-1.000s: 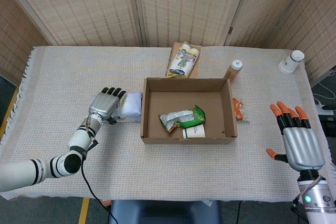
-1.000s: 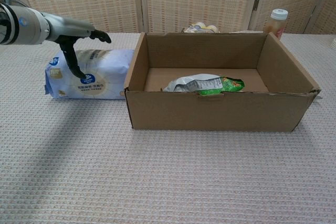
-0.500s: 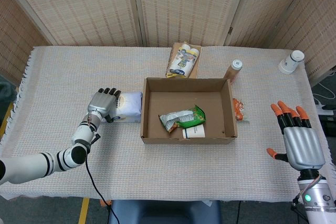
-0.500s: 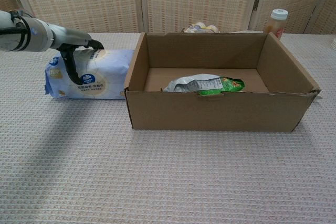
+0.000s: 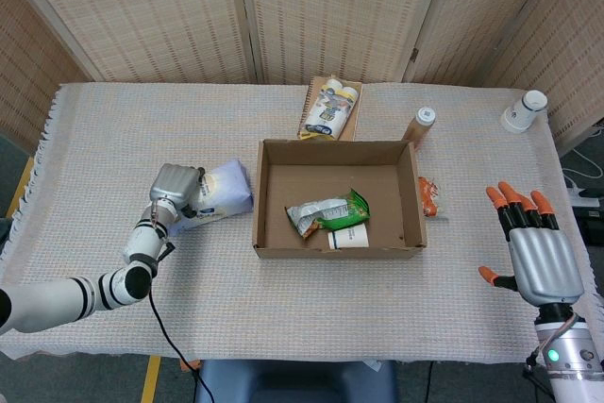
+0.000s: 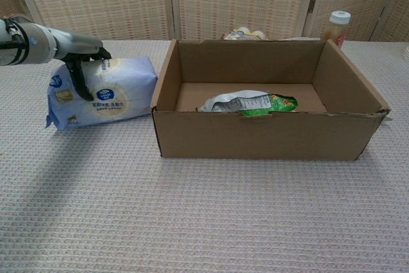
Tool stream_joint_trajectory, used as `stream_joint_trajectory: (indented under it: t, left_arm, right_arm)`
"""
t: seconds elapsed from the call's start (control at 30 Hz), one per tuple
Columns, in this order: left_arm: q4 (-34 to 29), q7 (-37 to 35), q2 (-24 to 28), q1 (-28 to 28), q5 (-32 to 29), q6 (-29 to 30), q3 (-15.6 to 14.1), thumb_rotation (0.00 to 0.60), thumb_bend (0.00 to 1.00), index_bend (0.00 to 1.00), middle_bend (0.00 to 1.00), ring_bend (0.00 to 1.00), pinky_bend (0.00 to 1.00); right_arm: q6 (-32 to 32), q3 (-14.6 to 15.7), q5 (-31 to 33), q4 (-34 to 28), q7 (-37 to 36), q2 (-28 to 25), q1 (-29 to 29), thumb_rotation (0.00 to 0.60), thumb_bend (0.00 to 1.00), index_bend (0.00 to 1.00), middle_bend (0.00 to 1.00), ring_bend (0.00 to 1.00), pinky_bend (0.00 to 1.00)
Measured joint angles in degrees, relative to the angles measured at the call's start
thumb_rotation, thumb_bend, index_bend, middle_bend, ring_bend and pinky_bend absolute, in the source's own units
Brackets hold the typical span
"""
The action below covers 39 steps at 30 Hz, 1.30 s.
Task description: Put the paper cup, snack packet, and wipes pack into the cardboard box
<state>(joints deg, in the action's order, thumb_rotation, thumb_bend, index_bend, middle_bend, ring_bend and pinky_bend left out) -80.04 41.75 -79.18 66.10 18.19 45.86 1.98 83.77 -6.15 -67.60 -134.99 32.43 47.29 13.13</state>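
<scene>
Now wipes pack [image 5: 221,194] tilted, long axis toward the cardboard box [image 5: 337,250], left hand [image 5: 176,189] fingers [image 6: 79,84] clamping it.

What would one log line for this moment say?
left hand: grips wipes pack, tilted | right hand: open, idle | snack packet: in cardboard box
</scene>
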Motion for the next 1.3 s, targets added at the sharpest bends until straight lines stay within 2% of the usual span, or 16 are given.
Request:
stream_joint_trajectory:
  t: [0.23, 0.53, 0.63, 0.87, 1.1, 1.3]
  left_arm:
    - [-3.3, 1.2, 3.3, 0.6, 0.7, 1.9, 0.1, 0.600, 0.28, 0.43, 0.59, 0.49, 0.67]
    - [-11.2, 3.5, 11.5, 2.8, 1.0, 5.9, 2.2, 0.600, 0.29, 0.44, 0.61, 0.50, 0.67]
    - [-14.5, 3.6, 13.9, 3.5, 1.5, 7.4, 3.9, 0.600, 0.29, 0.45, 0.61, 0.50, 0.67]
    - [-23.5, 2.4, 17.5, 6.1, 2.9, 10.5, 10.2, 0.600, 0.29, 0.46, 0.62, 0.51, 0.67]
    - [-29.6, 3.7, 16.0, 11.3, 2.2, 14.0, 14.7, 0.600, 0.29, 0.46, 0.62, 0.51, 0.68]
    - [-29.3, 4.0, 7.9, 14.3, 1.2, 16.7, 15.9, 0.600, 0.29, 0.45, 0.62, 0.51, 0.67]
  right_arm:
    - [0.0, 0.1, -0.5, 0.0, -1.0, -0.6, -0.3, 0.600, 0.07, 0.04, 0.00, 0.00, 0.00]
    - [0.0, 0.2, -1.6, 0.0, -2.1, -1.3, -0.6, 0.600, 0.07, 0.04, 0.00, 0.00, 0.00]
    - [0.0, 0.3, -2.1, 0.0, -2.3, -1.4, -0.7, 0.600, 0.07, 0.04, 0.00, 0.00, 0.00]
    - [0.3, 0.6, -4.1, 0.0, -3.0, -1.5, -1.2, 0.600, 0.07, 0.04, 0.00, 0.00, 0.00]
    - [0.3, 0.9, -5.3, 0.0, -3.6, -1.8, -1.7, 0.600, 0.07, 0.04, 0.00, 0.00, 0.00]
    - [0.3, 1.0, -6.0, 0.0, -3.9, -1.9, -2.0, 0.600, 0.07, 0.04, 0.00, 0.00, 0.00]
